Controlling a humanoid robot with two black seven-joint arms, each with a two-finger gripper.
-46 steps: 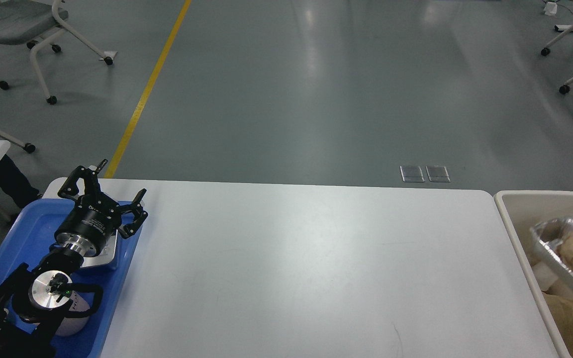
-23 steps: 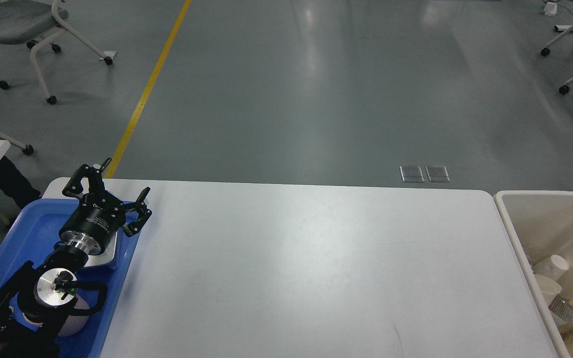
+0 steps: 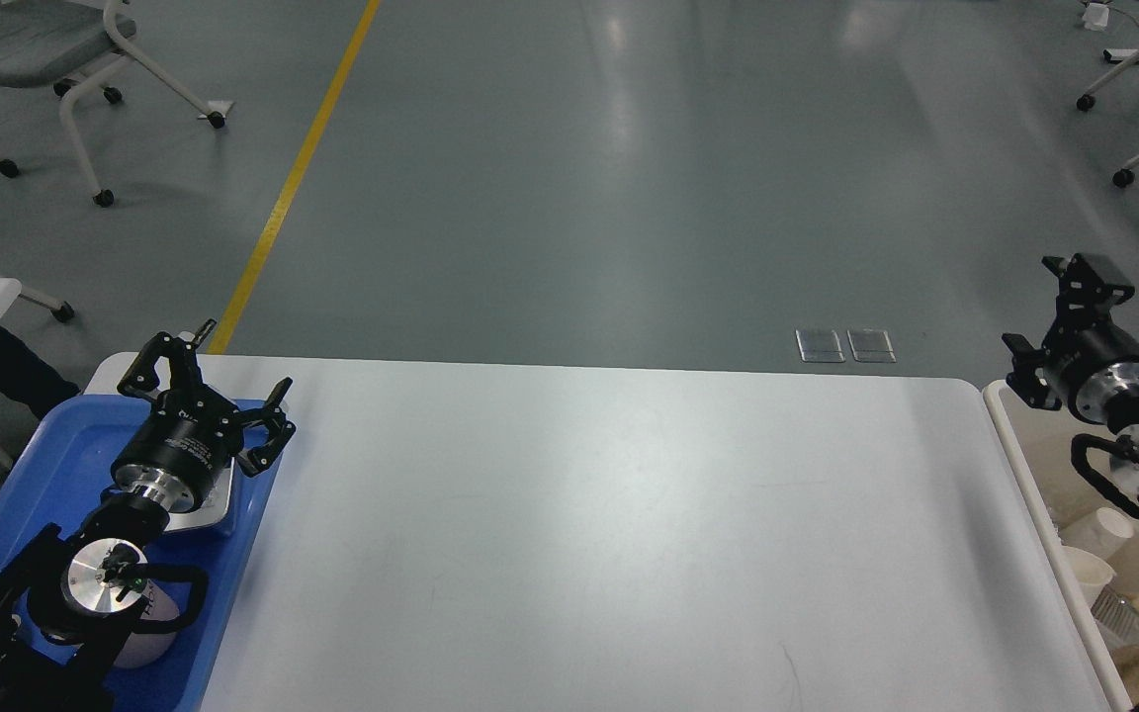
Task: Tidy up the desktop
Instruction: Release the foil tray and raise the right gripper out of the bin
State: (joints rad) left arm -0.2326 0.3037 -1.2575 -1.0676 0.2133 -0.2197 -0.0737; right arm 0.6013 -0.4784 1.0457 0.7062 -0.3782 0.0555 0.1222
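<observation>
The desktop (image 3: 609, 534) is a wide white tabletop with nothing lying on its bare surface. My left gripper (image 3: 233, 361) is open and empty, hovering over the far right corner of the blue tray (image 3: 55, 445) at the desktop's left end. My right gripper (image 3: 1039, 311) is open and empty, raised above the far left corner of the cream bin (image 3: 1024, 475) at the desktop's right end. Its fingers point up and to the left.
In the blue tray, a small square silver-white dish (image 3: 216, 506) lies under my left wrist, and a white cup (image 3: 149, 638) stands under the left arm. The bin holds paper cups (image 3: 1103, 529) and crumpled foil (image 3: 1128, 618). Chairs stand on the grey floor beyond.
My right arm has come into view above the bin. The foil tray seen falling into the bin a second ago has settled low in it. My left gripper has barely shifted.
</observation>
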